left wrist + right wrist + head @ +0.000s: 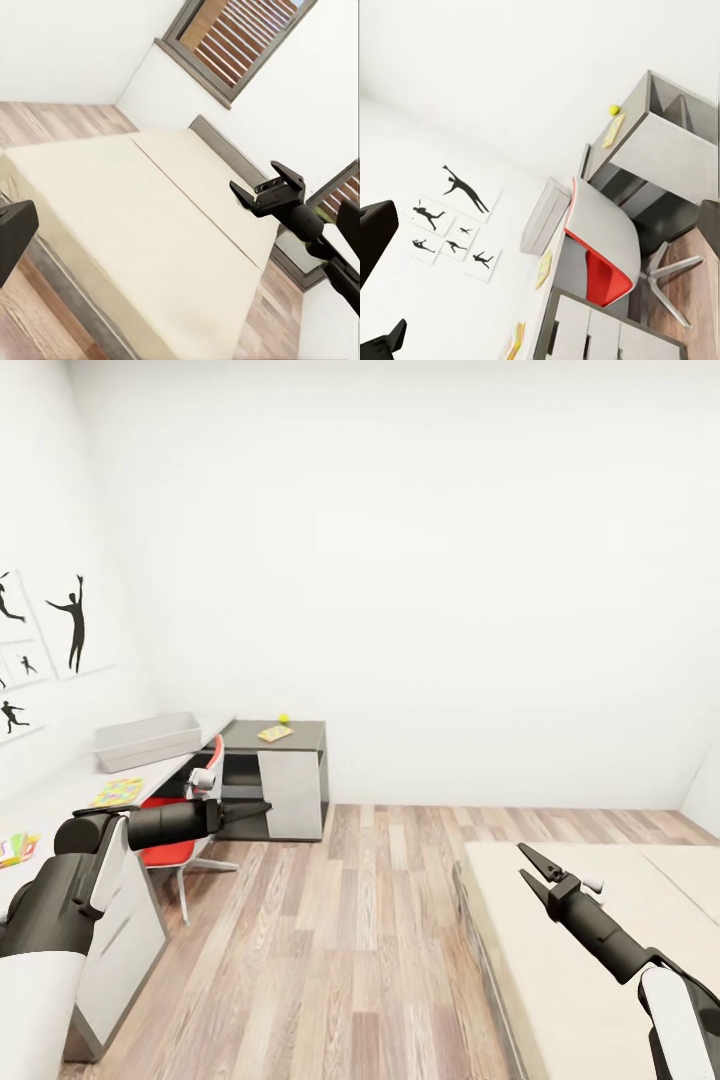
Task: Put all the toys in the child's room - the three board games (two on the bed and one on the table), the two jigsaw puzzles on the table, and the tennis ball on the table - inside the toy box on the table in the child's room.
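Note:
The grey toy box (150,740) (544,217) stands at the back of the table's light wing (60,800). A multicoloured jigsaw puzzle (118,792) (544,268) lies in front of it. Another colourful flat toy (18,848) (515,341) lies nearer me. On the dark wing (300,735) sit the tennis ball (284,718) (614,109) and a flat yellow toy (275,733) (611,131); I cannot tell game from puzzle. My left gripper (262,806) hangs open over the red chair. My right gripper (527,865) (262,184) is open and empty above the bed (580,950) (135,225), whose visible part is plain mattress.
A red and white swivel chair (180,830) (600,262) is tucked in at the desk's corner. Wood-plank floor (360,940) runs between desk and bed. Black silhouette pictures (70,625) hang on the left wall. A window (232,45) is behind the bed.

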Controlling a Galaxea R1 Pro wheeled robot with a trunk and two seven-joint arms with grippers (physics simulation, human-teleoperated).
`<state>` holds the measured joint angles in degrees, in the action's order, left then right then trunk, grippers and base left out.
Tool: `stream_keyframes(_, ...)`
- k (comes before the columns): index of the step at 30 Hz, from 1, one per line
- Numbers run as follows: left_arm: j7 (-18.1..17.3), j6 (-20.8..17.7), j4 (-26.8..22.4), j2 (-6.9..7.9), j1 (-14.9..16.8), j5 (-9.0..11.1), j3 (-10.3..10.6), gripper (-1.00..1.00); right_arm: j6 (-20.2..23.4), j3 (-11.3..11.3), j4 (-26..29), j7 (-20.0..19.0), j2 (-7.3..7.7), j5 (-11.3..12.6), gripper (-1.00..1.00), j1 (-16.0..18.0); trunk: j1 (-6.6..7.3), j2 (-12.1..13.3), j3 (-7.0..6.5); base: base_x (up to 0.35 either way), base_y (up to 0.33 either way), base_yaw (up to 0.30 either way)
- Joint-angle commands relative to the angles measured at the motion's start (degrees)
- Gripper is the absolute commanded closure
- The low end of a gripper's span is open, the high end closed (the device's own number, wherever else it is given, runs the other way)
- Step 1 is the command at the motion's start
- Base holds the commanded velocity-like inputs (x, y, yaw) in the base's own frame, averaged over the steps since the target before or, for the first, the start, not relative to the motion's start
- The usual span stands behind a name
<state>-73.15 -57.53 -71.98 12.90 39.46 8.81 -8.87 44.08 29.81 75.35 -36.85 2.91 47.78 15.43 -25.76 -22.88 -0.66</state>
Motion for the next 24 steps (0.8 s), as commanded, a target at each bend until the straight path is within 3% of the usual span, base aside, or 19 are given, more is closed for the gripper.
stream_keyframes(1,-0.07,-0.43,0.0,0.02,0.0,0.15,-0.01,-1.0,0.37,0.08,-0.03,-0.11,-0.01,0.12,-1.0,0.04,-0.02,-0.04,0.02,0.0,0.0,-0.202)
stream_keyframes(8,-0.07,-0.46,0.0,0.02,0.0,0.15,-0.01,-1.0,0.38,0.08,-0.1,-0.11,-0.01,0.12,-1.0,0.04,-0.02,-0.04,0.02,0.0,0.0,-0.109)
stream_keyframes(24,-0.07,-0.45,0.0,0.02,0.0,0.15,-0.01,-1.0,0.36,0.08,-0.12,-0.07,-0.01,0.12,-1.0,0.04,-0.02,-0.04,0.02,0.0,0.0,-0.011)
